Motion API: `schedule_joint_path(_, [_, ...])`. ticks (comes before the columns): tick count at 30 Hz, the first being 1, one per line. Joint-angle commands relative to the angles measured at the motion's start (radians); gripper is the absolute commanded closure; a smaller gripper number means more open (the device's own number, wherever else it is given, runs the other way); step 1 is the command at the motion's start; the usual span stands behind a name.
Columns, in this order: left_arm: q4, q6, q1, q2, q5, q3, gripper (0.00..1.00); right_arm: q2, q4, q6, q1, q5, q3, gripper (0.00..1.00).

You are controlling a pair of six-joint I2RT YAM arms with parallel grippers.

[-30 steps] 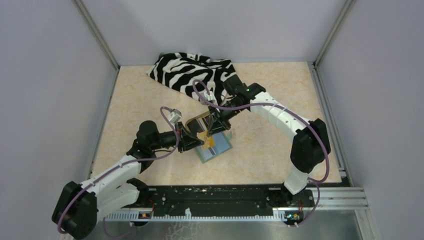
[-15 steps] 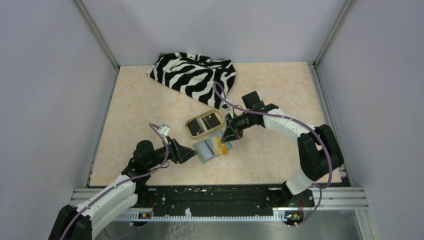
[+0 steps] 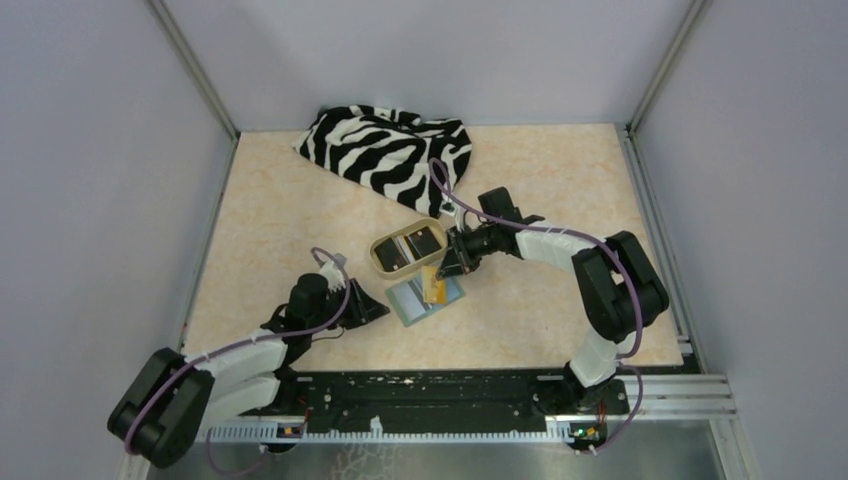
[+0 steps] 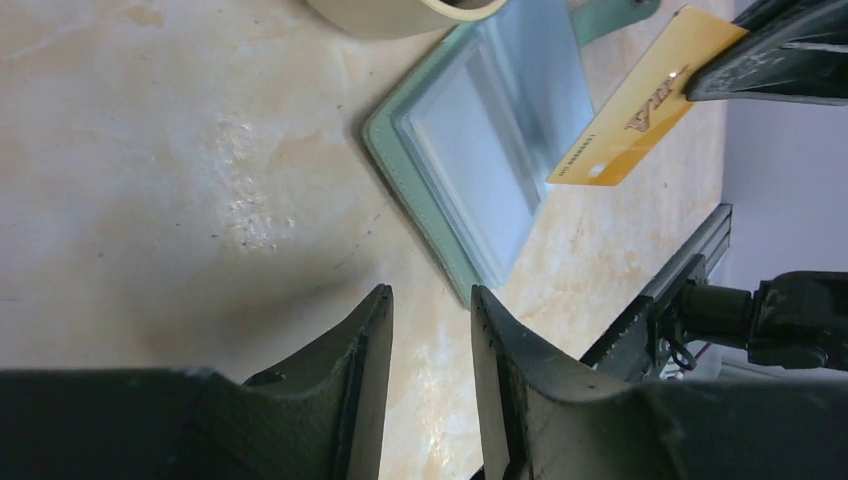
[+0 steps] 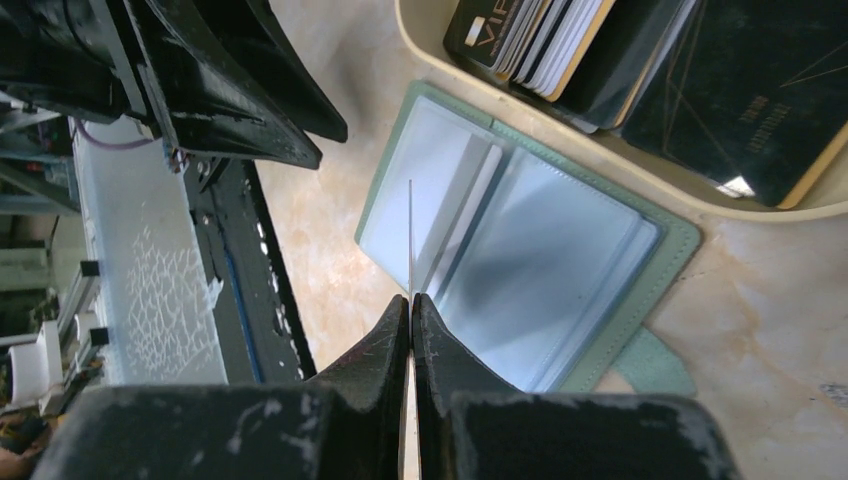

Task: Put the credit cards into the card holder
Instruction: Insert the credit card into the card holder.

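Right gripper [image 3: 444, 268] clenched on gold card [image 4: 640, 100], held edge-on over the open card holder [image 3: 418, 302] at frame center. Left gripper [image 4: 430, 292] fingers parted, empty, lower left of holder. Other cards [image 5: 530, 35] in tan dish [image 3: 375, 256], touching holder's upper edge.

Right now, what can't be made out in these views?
- Right wrist: gold card shows edge-on only; its face is hidden.
- Right wrist: cards in the dish run past the top edge; count unclear.
- Top: card holder pockets too small; gold card covers part.
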Motion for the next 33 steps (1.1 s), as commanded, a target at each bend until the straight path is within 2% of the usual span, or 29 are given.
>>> schedule_joint_path(1, [0.079,0.027,0.000,0.112,-0.027,0.067,0.59,0.005,0.091,0.066,-0.013,0.020,0.002,1.00])
schedule_joint_path(7, [0.050,0.096,0.000,0.230,-0.042,0.143,0.55,0.058,0.067,0.067,-0.018,0.064,0.018,1.00])
schedule_joint_path(19, [0.058,0.108,-0.012,0.383,-0.020,0.212,0.53,0.080,0.042,0.064,-0.041,0.113,0.023,1.00])
schedule_joint_path(33, [0.026,0.111,-0.055,0.455,-0.033,0.263,0.62,0.080,0.098,0.131,-0.048,0.063,-0.059,1.00])
